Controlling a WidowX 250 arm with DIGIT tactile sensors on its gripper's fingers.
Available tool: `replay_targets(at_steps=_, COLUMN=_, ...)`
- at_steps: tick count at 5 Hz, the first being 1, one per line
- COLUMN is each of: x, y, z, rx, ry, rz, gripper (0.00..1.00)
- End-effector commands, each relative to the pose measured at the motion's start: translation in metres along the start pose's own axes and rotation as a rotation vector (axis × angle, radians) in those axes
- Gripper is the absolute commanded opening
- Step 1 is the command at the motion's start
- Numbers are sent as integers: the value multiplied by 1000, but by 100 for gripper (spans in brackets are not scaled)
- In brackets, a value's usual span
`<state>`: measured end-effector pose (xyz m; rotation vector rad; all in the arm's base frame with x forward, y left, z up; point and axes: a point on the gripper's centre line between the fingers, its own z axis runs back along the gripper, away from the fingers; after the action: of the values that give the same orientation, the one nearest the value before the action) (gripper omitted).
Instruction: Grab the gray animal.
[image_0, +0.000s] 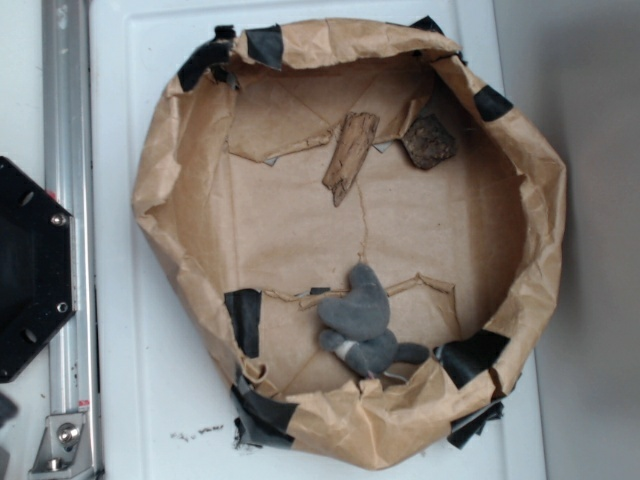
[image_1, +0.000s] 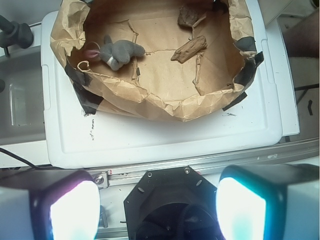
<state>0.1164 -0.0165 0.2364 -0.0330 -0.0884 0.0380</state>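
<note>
**Gray animal waited in the paper basin, gripper spread wide**

The gray animal (image_0: 363, 322) lay low in the exterior frame, close to the crumpled wall of the brown paper basin (image_0: 180, 190) (a whitish patch showed near its lower end). The wood splinter (image_0: 350, 155) and the dark rough chunk (image_0: 429, 140) sat well apart from it, near the top. In the wrist view the gripper (image_1: 157, 207) hung released, fingers (image_1: 72, 207) parted at the bottom edge, holding nothing, the toy up at upper left.
</note>
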Motion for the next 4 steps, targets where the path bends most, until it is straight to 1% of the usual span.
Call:
replay_targets(at_steps=1, x=0, y=0, z=0, rx=0, ry=0, rz=0, gripper=100)
replay_targets(at_steps=2, x=49, y=12, z=-20, rx=-65, ry=-70, rz=-142, gripper=100)
replay_targets(at_steps=3, x=93, y=21, z=-29, rx=-61, ry=-105, rz=-171, gripper=100)
replay_targets(at_steps=4, x=133, y=21, z=-60, rx=-119, ry=-78, rz=-219, gripper=100)
